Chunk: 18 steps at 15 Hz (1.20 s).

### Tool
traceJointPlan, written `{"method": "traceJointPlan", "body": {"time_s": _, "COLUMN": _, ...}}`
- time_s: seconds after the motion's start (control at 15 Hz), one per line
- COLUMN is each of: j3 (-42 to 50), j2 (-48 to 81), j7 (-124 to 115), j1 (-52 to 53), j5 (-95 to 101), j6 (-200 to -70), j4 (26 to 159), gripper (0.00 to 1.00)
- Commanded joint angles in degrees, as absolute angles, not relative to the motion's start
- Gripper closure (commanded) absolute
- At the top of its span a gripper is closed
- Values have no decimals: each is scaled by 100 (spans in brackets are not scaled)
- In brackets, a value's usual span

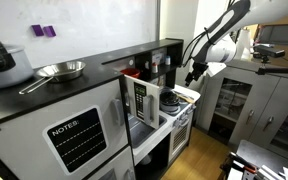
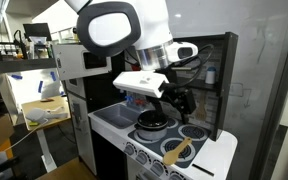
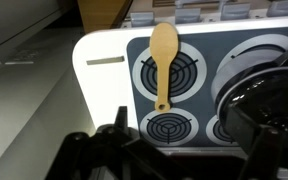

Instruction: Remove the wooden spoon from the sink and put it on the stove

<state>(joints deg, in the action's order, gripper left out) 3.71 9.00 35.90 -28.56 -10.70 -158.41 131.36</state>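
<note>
Here, the small tan wooden spoon (image 3: 164, 62) lies flat on the toy kitchen's white stove (image 3: 99, 80). In the wrist view it sits in the upper middle of the frame. Its round bowl points toward the top edge and its handle runs down across 1 printed burner ring. Nothing grips it. In an exterior view the same spoon (image 2: 181, 150) rests on the cooktop in the lower right of the frame.

A black pot (image 3: 269, 100) stands on the stove at the right of the wrist view, beside the spoon and apart from it.

The dark tool (image 3: 179, 150) fills the bottom of the wrist view, its fingers spread apart and empty, clear of the spoon. In both exterior views the tool (image 1: 194, 72) hangs above the stove.

At the upper left of an exterior view, a long-handled steel pan (image 1: 61, 70) sits on a dark bench (image 1: 44, 98), well apart from the stove.
</note>
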Motion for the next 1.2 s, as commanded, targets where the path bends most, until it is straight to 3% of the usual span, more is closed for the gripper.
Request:
{"method": "traceJointPlan", "body": {"time_s": 0.0, "j3": 819, "j2": 22, "j7": 3367, "j1": -2466, "j5": -877, "j6": -15349, "j4": 13789, "gripper": 0}}
{"method": "traceJointPlan", "body": {"time_s": 0.87, "j3": 1390, "j2": -3341, "j7": 2808, "j1": -1272, "j5": 438, "j6": -13296, "j4": 15551, "gripper": 0}}
{"method": "traceJointPlan", "body": {"time_s": 1.13, "j3": 1388, "j2": -3171, "j7": 2377, "j1": -1285, "j5": 524, "j6": -13421, "j4": 15447, "gripper": 0}}
